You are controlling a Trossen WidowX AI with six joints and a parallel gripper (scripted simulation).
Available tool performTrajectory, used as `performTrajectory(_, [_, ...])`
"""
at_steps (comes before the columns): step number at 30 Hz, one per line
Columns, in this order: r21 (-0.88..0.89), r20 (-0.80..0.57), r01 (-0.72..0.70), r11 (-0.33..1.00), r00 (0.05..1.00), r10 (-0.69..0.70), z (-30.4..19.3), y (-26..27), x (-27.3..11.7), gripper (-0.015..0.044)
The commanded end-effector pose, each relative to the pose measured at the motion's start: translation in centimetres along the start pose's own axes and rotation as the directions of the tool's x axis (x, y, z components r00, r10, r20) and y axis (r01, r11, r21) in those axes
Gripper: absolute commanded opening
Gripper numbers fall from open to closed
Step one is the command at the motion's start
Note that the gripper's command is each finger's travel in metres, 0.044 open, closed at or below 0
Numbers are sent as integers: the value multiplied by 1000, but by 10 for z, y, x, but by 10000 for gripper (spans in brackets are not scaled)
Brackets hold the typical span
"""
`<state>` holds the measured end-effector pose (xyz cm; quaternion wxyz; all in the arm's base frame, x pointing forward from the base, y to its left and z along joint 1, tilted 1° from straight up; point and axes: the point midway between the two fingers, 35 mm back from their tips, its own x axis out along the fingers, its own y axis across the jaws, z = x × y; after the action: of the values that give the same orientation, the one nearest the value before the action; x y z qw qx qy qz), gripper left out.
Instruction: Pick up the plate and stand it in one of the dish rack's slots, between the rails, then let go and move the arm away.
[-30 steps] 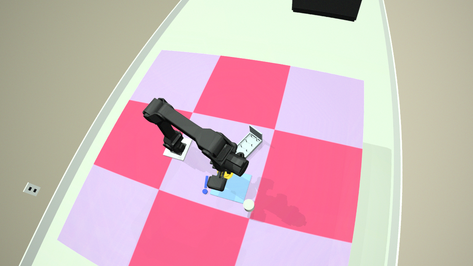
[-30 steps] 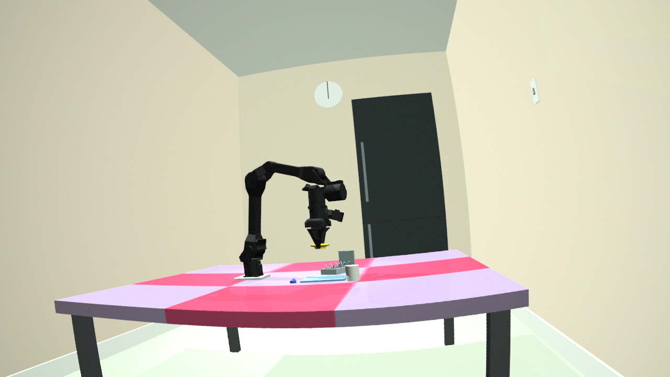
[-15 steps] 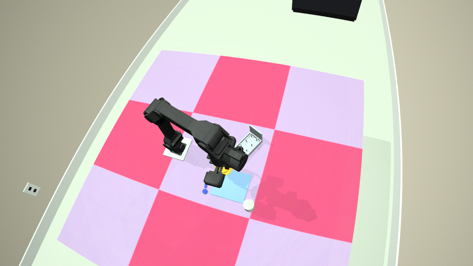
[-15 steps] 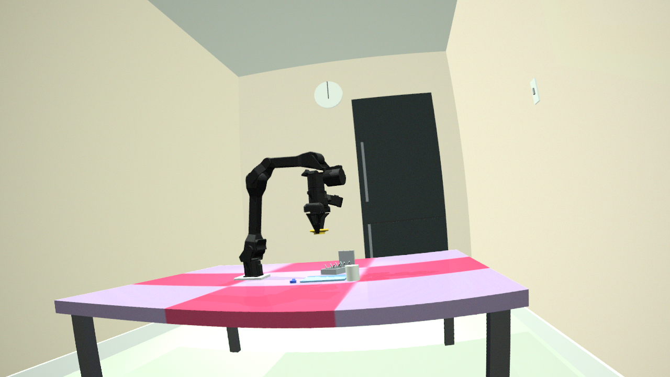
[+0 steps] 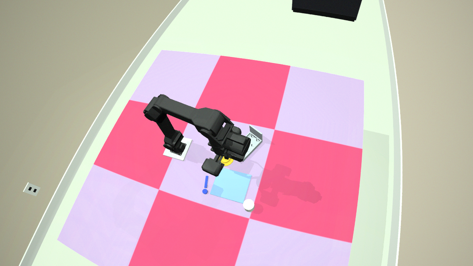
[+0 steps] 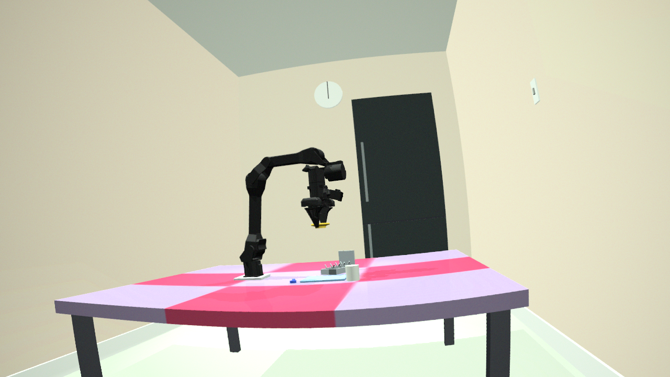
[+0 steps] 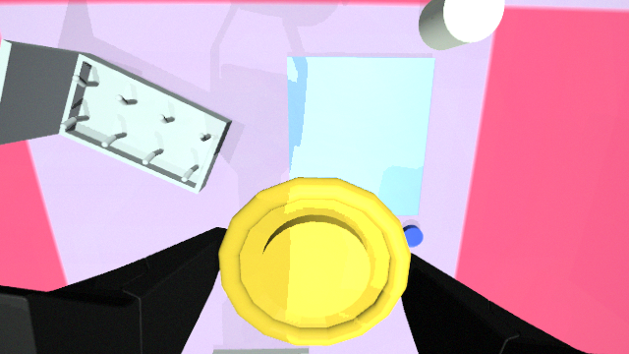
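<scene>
Plate (image 7: 314, 261), round, yellow, faceted rim, glossy, clamped edge to edge between black angular jaws.

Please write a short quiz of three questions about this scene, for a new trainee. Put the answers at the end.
1. True or false: the plate is lying on the table.
2. What does the gripper hold? A) white cup B) yellow plate C) blue mat
3. In the wrist view, on which side of the mat does the dish rack lie?

Key:
1. False. It hangs high above the table, flat between the fingers.
2. B.
3. Left, apart from the mat.
</scene>
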<state>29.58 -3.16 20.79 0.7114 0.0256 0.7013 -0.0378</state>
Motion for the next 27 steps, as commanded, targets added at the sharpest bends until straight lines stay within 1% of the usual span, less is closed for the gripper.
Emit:
performTrajectory(1, [112,-6,-5,994,1000,6,-8,22,1,0])
performTrajectory(6, [273,-7,-6,962,1000,8,-20,50,1,0])
performTrajectory(8, [294,-7,-6,956,1000,8,-22,54,1,0])
performTrajectory(14, [287,-3,-21,958,1000,22,-20,55,4,0])
performTrajectory(21, [209,47,-172,963,985,166,2,68,31,0])
performTrajectory(27, [122,98,-299,946,953,288,19,77,52,0])
